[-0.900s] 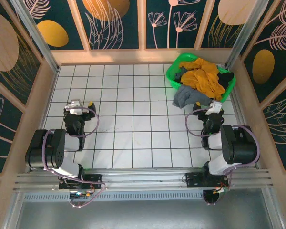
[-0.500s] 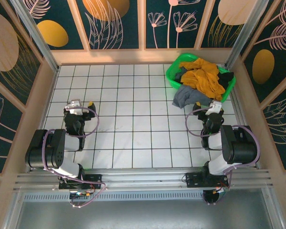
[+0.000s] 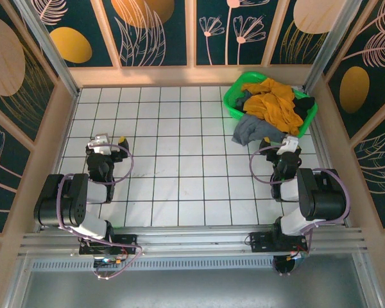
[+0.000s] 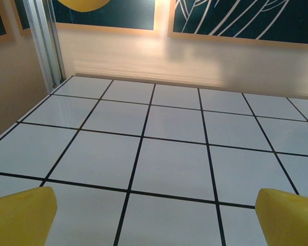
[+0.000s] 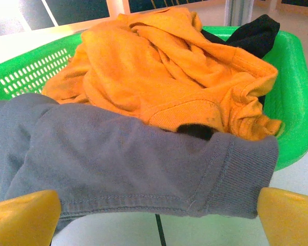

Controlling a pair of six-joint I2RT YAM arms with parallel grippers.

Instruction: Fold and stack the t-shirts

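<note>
Nothing looks started yet, as far as I can judge: all the shirts lie crumpled in the green basket (image 3: 233, 97) at the far right corner of the tabletop (image 3: 179, 160). The big orange shirt (image 3: 273, 102) is heaped on top in the basket, a black shirt (image 3: 303, 108) peeks out along the basket's far side, and a grey shirt (image 3: 247, 130) spills over the basket's near rim onto the tiles. No folded shirt or stack lies outside the basket. The right tool (image 5: 156, 218) sits just in front of the basket, spread wide and empty, facing the grey hem. The left tool (image 4: 154, 220), well away from the basket, is also spread wide, gripping nothing. Pulling out, folding and stacking all remain.
</note>
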